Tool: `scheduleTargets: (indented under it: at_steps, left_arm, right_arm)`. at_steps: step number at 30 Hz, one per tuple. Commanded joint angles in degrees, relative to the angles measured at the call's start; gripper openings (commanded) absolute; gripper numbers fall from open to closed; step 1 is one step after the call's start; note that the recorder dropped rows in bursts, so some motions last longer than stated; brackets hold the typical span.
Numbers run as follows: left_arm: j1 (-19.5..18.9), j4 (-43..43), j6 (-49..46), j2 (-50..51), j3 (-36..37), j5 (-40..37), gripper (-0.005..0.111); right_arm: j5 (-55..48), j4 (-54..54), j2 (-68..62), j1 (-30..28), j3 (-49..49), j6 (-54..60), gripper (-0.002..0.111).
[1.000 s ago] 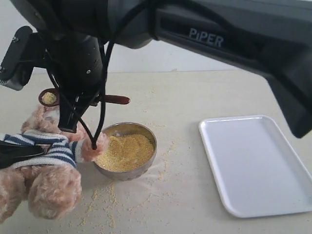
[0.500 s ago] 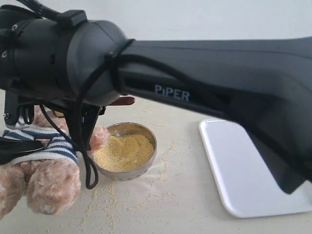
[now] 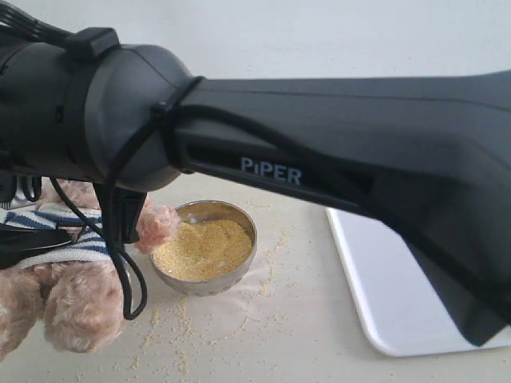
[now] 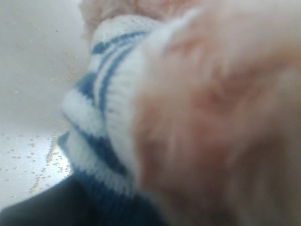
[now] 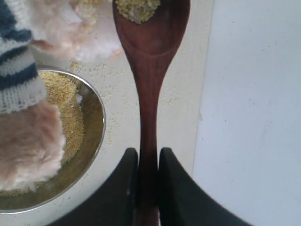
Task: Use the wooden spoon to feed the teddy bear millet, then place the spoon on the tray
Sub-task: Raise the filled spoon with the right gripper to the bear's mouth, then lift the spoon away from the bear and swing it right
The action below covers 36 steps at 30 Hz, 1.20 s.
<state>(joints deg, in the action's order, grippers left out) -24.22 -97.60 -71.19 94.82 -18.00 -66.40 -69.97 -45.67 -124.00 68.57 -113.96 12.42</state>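
Note:
The teddy bear (image 3: 76, 299) sits at the left in its striped shirt, one paw (image 3: 157, 224) over the rim of the steel bowl (image 3: 239, 267) of millet (image 3: 204, 249). My left gripper (image 3: 32, 239) is shut on the bear's body; fur and shirt (image 4: 101, 94) fill the left wrist view, with one dark finger (image 4: 42, 209) showing. My right gripper (image 5: 148, 157) is shut on the handle of the wooden spoon (image 5: 149, 70). A little millet (image 5: 137, 8) lies in the spoon, which is held near the bear's pale fur (image 5: 89, 37). The white tray (image 3: 383, 303) lies at the right.
My right arm (image 3: 319, 159) fills most of the exterior view and hides the spoon and the bear's head there. Loose grains (image 3: 172, 319) are scattered on the table around the bowl. The white backdrop lies beside the spoon in the right wrist view.
The right arm has swung down and left across the exterior view, now covering the spoon and the bear's head. The bear, bowl and tray have stayed put.

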Motion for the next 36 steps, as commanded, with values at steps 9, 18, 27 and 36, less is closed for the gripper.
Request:
scheduleTargets:
  at_steps: [9, 18, 27, 36]
  left_arm:
    - [-0.2, -2.0, -3.3, -0.2, -0.1, -2.6, 0.005]
    - [-0.2, -2.2, -3.4, -0.2, -0.1, -2.6, 0.005]
    - [-0.2, -2.3, -3.4, -0.2, -0.1, -2.6, 0.005]
    - [-0.2, -2.3, -3.4, -0.2, -0.1, -2.6, 0.005]
  right_arm:
    - [0.0, -0.9, 0.5, 0.0, 0.2, 0.0, 0.000]
    - [0.0, -1.0, 0.5, 0.0, 0.2, 3.2, 0.000]
    - [0.0, -3.9, 0.5, 0.0, 0.2, -0.1, 0.000]
    - [0.4, -8.2, 0.5, 0.7, 2.5, -2.5, 0.000]
